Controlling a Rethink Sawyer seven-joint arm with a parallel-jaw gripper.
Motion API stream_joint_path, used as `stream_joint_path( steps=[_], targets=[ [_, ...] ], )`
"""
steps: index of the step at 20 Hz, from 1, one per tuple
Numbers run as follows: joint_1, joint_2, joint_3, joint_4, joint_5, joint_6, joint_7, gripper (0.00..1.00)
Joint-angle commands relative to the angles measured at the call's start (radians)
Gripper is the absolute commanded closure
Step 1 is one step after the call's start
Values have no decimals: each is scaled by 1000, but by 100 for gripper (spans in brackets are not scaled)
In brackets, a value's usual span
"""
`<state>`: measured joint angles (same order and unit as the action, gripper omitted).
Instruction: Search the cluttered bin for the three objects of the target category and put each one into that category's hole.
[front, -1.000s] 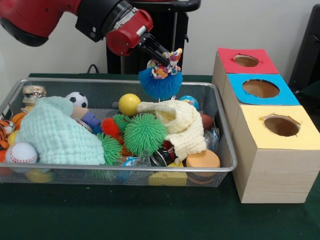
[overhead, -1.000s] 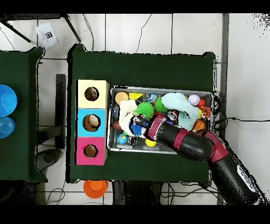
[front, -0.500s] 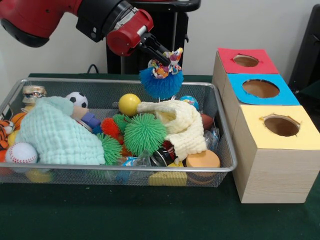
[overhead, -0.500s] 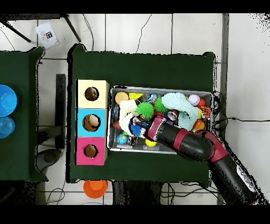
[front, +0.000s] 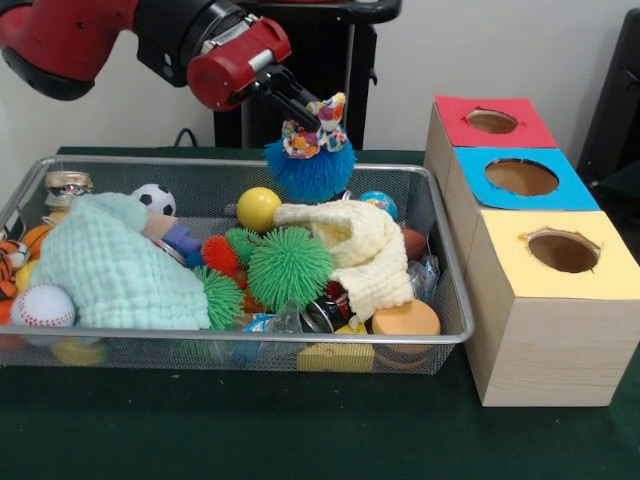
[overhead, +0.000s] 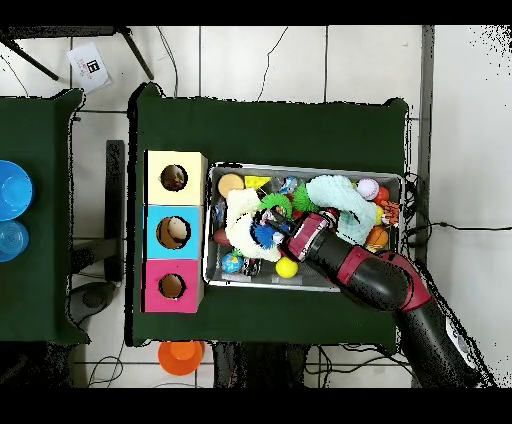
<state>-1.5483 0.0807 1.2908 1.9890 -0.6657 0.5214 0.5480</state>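
The bin (front: 440, 335) of wire mesh is set on the dark green surface (front: 250, 425), just beside three wooden boxes. The hole (front: 521, 177) in the blue card is in the middle box, between the red-topped box (front: 492, 121) and the yellow-topped box (front: 562, 250). The gripper (front: 312, 118) is closed on a blue spiky toy (front: 310, 172) with a bright patterned top. The toy is held up in the air above the back part of the bin. In the overhead view the toy (overhead: 264, 234) is seen over the bin (overhead: 305, 288), next to the gripper (overhead: 283, 231). Under it, the bin is filled with a yellow ball (front: 258, 209), a green spiky ball (front: 289, 267), a cream cloth (front: 365, 250), a mint green cloth (front: 115, 270), a small soccer ball (front: 154, 198) and a baseball (front: 42, 306).
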Motion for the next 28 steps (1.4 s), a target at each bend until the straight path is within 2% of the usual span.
stream_joint_path(
  steps=[1,5,9,11,12,19,28],
  targets=[
    [-10,89,23,-102,-75,-83,-144,100],
    [-13,100,30,-105,-103,-124,-131,100],
    [6,69,11,-110,-128,-135,-109,100],
    [37,11,-21,-116,-137,-106,-93,100],
    [70,-49,-60,-125,-147,-62,-87,100],
    [149,-159,-155,-152,-185,-22,-60,100],
    [225,-266,-237,-179,-170,32,-59,100]
  ],
)
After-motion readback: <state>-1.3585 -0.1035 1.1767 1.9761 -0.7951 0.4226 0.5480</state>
